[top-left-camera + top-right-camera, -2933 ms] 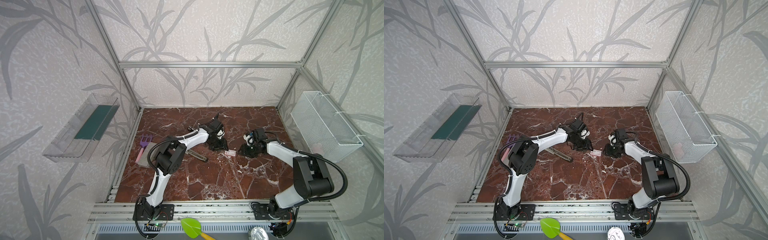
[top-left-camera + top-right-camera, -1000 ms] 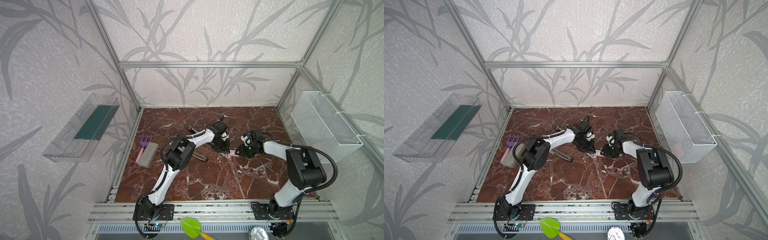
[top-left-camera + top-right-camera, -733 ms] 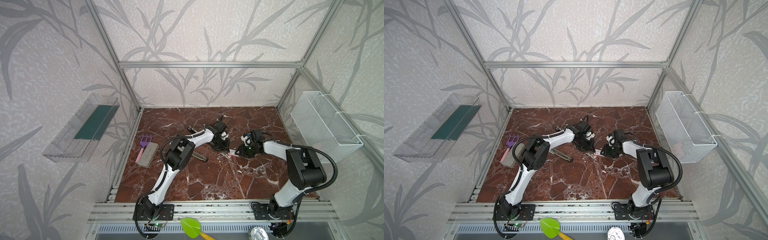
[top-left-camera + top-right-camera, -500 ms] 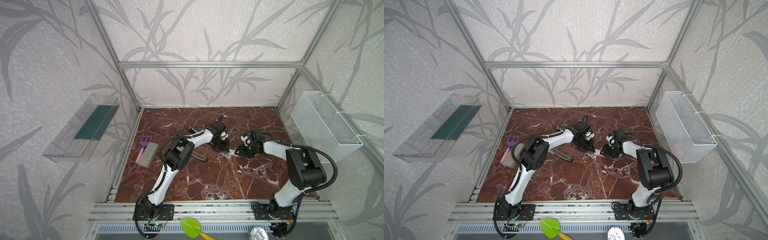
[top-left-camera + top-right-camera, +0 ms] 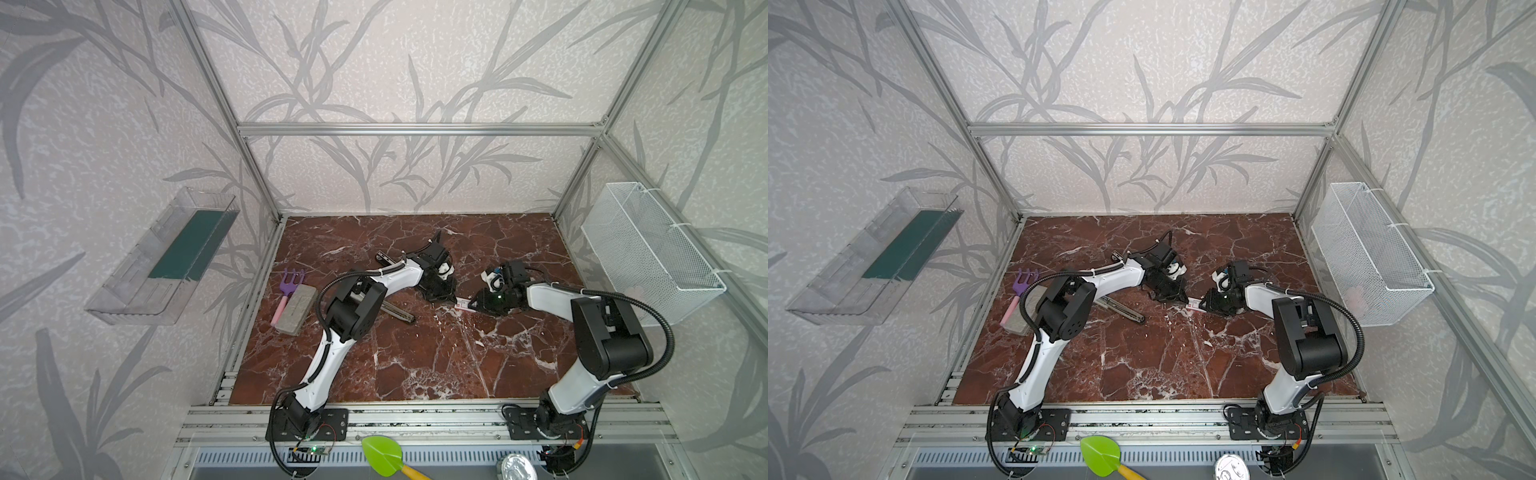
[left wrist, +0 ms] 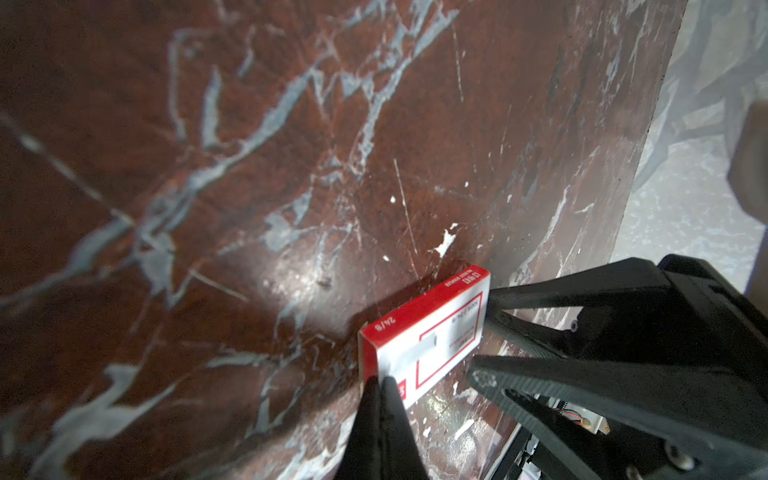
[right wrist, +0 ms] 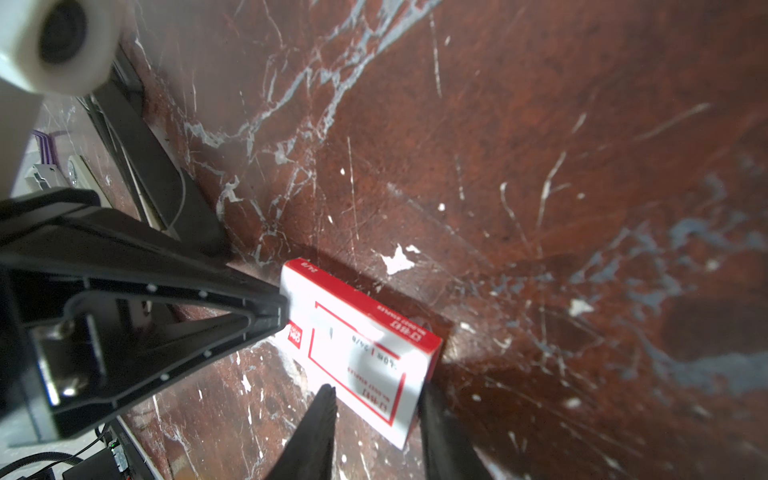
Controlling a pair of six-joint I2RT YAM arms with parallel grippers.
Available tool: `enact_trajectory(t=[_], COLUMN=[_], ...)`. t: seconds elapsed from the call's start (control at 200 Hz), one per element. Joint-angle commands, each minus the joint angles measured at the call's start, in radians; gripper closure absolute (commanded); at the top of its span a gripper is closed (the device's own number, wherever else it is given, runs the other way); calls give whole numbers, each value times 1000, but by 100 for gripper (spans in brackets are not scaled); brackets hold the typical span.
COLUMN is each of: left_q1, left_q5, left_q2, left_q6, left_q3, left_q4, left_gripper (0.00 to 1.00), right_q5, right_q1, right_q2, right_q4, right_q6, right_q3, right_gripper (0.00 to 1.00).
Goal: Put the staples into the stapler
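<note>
Right wrist: right gripper (image 7: 377,394) pinches staples (image 7: 357,340); left gripper (image 7: 284,311), tips pressed together, butts opposite end; stapler (image 5: 400,313) nearby.

I have both arms reaching inward, wrists low, tips nearly meeting. Left gripper (image 5: 453,299): jaws pressed together. Right gripper (image 5: 473,306): jaws clamped across the staples box (image 7: 361,349).
</note>
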Motion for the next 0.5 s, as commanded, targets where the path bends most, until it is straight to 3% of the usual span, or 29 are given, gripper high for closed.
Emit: enact_trajectory(t=[0.0,0.22,0.495], left_q1=[-18,-6,1], left_q5=[68,55,58], left_q2=[-70,-135,-166], left_q6=[3,9,9], left_q3=[-23,-86,-109], left_q4=[59,92,99], left_gripper=[100,100,100], right_q5=[-59,26,106], right_q1=[21,23,37], right_q2=[11,-42,-178], right_q4=[28,-18,35], right_q6=[-2,-58,-127], right_q3=[-12,-10,-63], right_gripper=[64,54,49])
